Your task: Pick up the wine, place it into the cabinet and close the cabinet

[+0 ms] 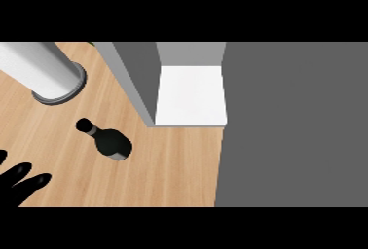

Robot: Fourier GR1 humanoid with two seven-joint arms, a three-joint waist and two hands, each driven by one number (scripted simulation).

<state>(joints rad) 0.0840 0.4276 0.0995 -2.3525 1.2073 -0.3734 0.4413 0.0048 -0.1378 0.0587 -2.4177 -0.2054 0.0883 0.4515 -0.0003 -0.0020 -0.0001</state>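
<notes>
Nearby, wine (106,138) stands between cylinder (45,70) — cabinet (188,92).

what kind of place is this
Probably a kitchen counter: a wooden counter top, a dark wine bottle standing on it, and an open cabinet with a white inside beside it.

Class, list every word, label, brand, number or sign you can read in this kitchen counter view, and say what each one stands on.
None: no readable text anywhere.
The wine bottle shows no label.
The cabinet, white cylinder and wooden counter are plain.
</notes>
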